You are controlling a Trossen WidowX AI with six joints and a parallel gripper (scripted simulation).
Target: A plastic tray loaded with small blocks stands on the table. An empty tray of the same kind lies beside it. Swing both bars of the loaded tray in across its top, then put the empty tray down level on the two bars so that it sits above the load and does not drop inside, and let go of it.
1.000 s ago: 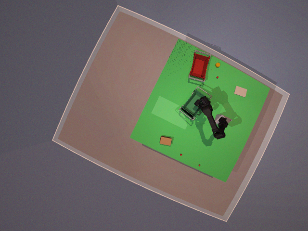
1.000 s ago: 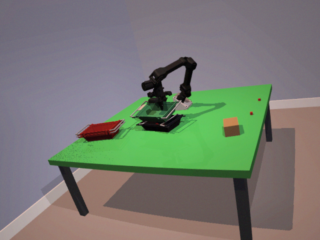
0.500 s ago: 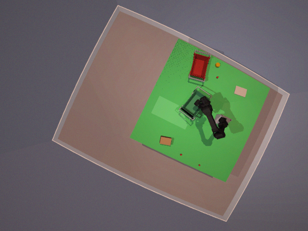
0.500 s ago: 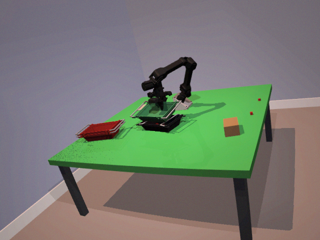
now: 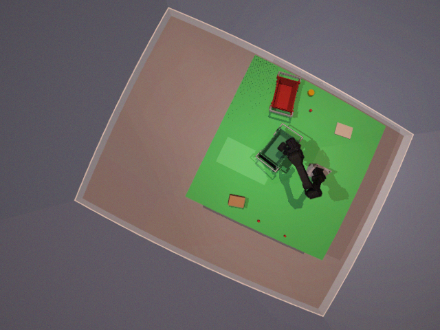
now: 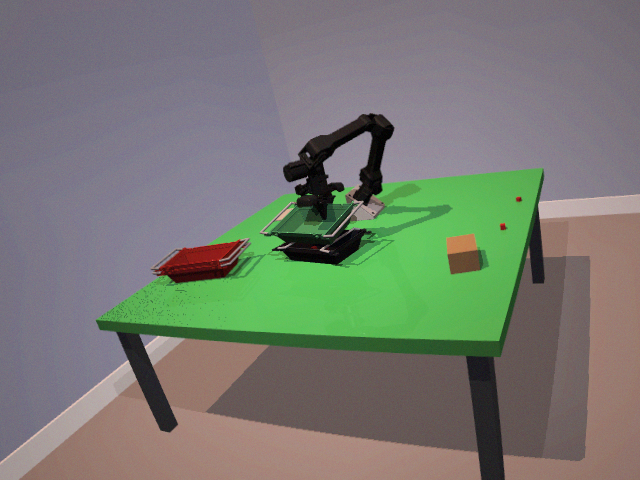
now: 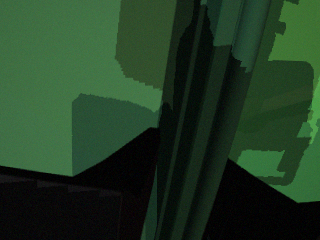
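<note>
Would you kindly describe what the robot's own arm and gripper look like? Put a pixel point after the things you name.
The matte black jointed arm (image 5: 301, 168) (image 6: 347, 135) has chunky rounded joints and a pale grey base plate (image 5: 328, 172) (image 6: 379, 208). Its black pincer (image 6: 323, 214) has dark fingers; I see no markings.
</note>
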